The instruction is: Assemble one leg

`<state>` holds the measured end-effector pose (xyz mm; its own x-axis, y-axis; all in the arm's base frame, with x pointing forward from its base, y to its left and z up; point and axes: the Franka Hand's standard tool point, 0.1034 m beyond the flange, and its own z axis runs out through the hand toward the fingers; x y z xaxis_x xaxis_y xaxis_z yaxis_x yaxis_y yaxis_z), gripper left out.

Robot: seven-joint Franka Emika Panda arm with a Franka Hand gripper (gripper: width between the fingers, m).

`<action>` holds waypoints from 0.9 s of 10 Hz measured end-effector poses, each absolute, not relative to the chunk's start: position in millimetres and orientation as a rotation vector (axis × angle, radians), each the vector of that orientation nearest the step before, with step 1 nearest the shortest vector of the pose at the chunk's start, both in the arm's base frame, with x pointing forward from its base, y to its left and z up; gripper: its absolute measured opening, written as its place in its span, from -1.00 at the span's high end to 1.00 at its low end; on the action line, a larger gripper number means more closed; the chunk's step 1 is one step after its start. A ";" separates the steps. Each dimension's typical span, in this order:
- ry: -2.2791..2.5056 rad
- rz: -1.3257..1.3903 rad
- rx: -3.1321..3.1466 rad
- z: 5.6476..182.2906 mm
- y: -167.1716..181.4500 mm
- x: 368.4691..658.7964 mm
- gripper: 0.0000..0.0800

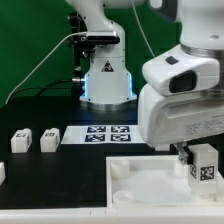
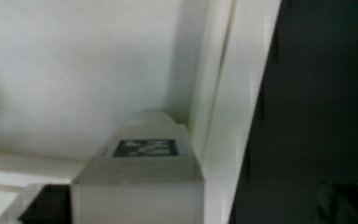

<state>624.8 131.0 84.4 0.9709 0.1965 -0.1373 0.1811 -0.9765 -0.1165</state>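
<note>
The gripper [image 1: 200, 160] hangs low over the near corner of the black table [image 1: 40, 115] on the exterior view's right. Its fingers are open around the leg [image 1: 204, 170], a small white post whose black-and-white tag faces the exterior camera. The leg stands upright between the fingers, on the white square panel [image 1: 150, 185] and close to that panel's edge on the exterior view's right. The leg's lower end rests on the panel.

In the wrist view the leg [image 2: 140, 185] fills the middle, tag side showing, with the panel's white surface behind it and the dark table beside the panel's edge.

The panel lies flat along the table's near edge, and two round corner sockets [image 1: 120, 166] show on its side toward the exterior view's left. Just behind it lies the marker board [image 1: 108, 135]. Toward the table's edge on the exterior view's left stand two loose posts [image 1: 22, 142], side by side and well apart from the gripper. The arm's base [image 1: 105, 75] sits at the far edge.
</note>
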 end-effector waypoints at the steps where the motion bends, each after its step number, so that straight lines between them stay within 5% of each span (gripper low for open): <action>1: -0.287 0.220 -3.016 81.5 130.3 625.4 -0.62; 4: -0.293 0.169 -3.019 72.2 134.8 623.2 -0.62; 6: -0.289 0.166 -3.023 72.1 131.7 624.2 0.02; 9: -0.282 0.167 -3.036 70.9 122.8 625.5 0.26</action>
